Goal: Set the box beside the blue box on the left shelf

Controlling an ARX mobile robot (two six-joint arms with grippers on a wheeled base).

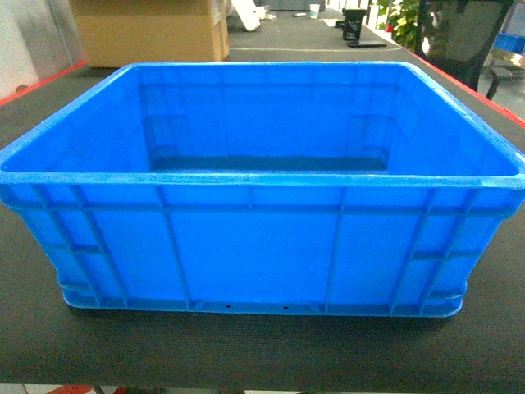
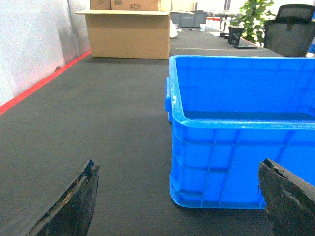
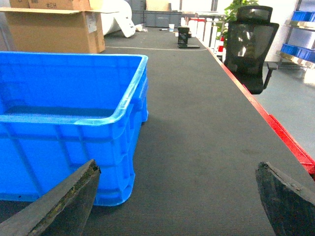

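The box (image 1: 261, 246) stands upright and empty on the dark worktop (image 1: 262, 353), square to the robot, its long axis running left to right across the head view and its near long wall facing the camera. Neither claw appears in the head view. The left claw (image 2: 179, 201) is released, jaws spread wide; the box's near left corner stands just ahead, between the two fingers. The right claw (image 3: 179, 201) is likewise released and empty; the box's near right corner lies ahead and toward its left finger (image 3: 59, 206). Neither claw touches the box. Judgement: the arms sit about equally near, one at each end, so a two-sided lift by the short walls appears the sensible approach. A shelf is visible beyond the worktop.
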